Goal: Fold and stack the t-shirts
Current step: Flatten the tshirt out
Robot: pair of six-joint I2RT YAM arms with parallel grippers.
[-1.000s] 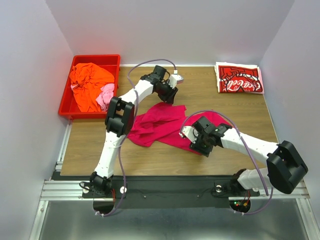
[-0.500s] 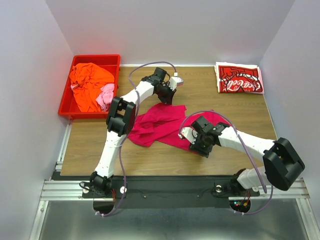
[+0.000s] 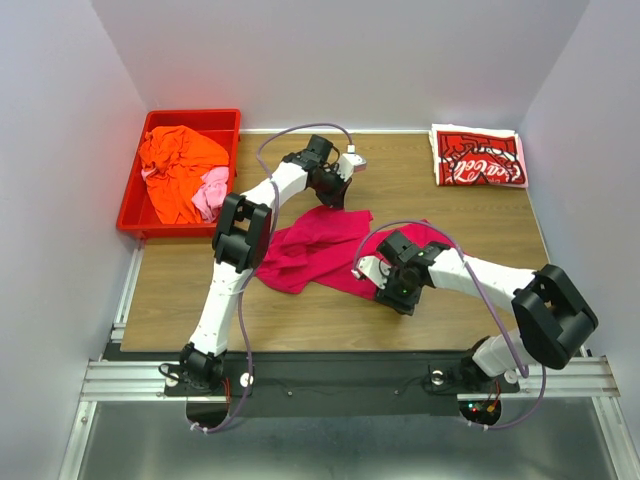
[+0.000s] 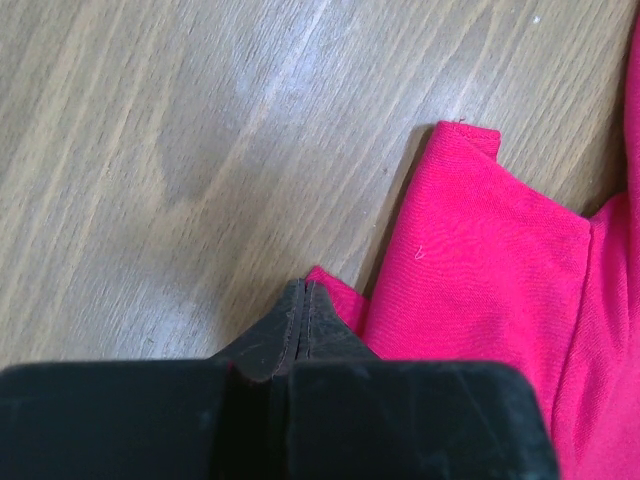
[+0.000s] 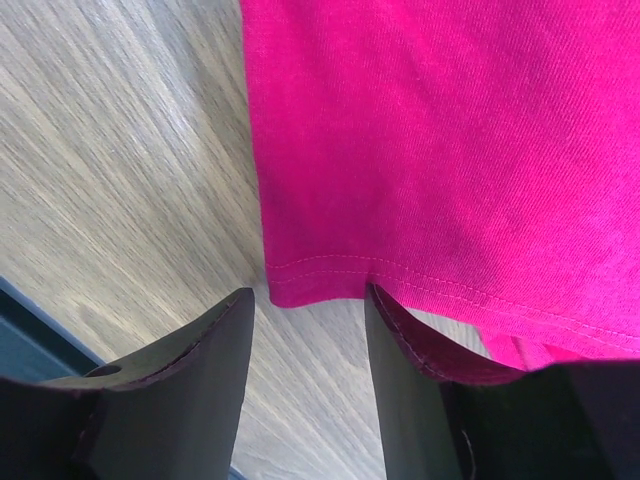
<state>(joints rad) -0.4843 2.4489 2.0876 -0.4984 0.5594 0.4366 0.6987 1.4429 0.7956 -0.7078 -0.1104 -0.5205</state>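
A magenta-pink t-shirt point(image 3: 315, 250) lies crumpled in the middle of the table. My left gripper point(image 3: 335, 192) is shut at the shirt's far edge. In the left wrist view its tips point(image 4: 303, 290) rest against a fold of the shirt point(image 4: 480, 260), with no cloth showing between the jaws. My right gripper point(image 3: 393, 290) is open at the shirt's near right hem. In the right wrist view the hem corner point(image 5: 320, 280) lies just past the gap between the fingers point(image 5: 308, 300). A folded red-and-white Coca-Cola shirt point(image 3: 477, 157) lies at the back right.
A red plastic bin point(image 3: 190, 114) at the back left holds an orange shirt point(image 3: 175, 165) and a light pink one point(image 3: 210, 190). White walls close in the table on three sides. The table's near edge runs just in front of the right gripper.
My right gripper has barely moved along the magenta shirt's near hem. The left gripper closed at the far edge; the shirt has not visibly moved.
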